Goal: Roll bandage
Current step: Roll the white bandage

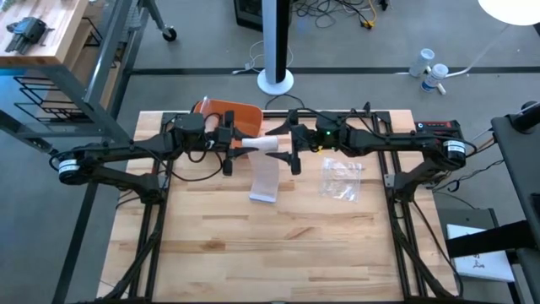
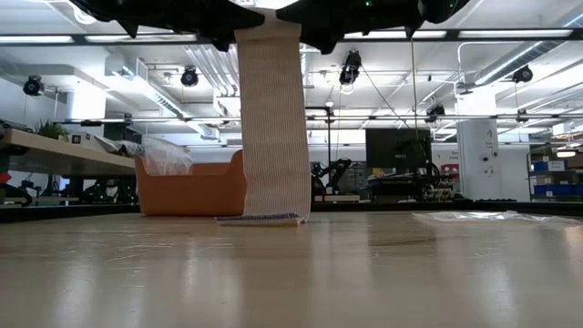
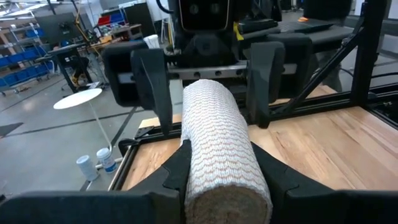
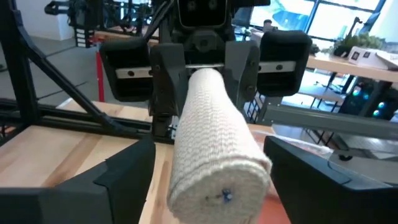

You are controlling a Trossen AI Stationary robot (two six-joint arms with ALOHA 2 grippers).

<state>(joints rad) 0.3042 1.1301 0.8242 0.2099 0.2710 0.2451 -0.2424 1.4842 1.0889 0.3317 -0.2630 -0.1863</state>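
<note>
Above the table's far edge I hold the bandage (image 1: pixel 263 145) roll between both claws: left gripper (image 3: pixel 221 180) clamped on one end, right gripper (image 4: pixel 208 165) open around the other. A long tail hangs to the table (image 1: pixel 211 245), so much rolling remains.

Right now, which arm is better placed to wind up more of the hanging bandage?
Probably left. The left jaws clamp the roll, so turning that wrist would take up the tail. The right jaws stand open around the roll's other end, gripping nothing.
</note>
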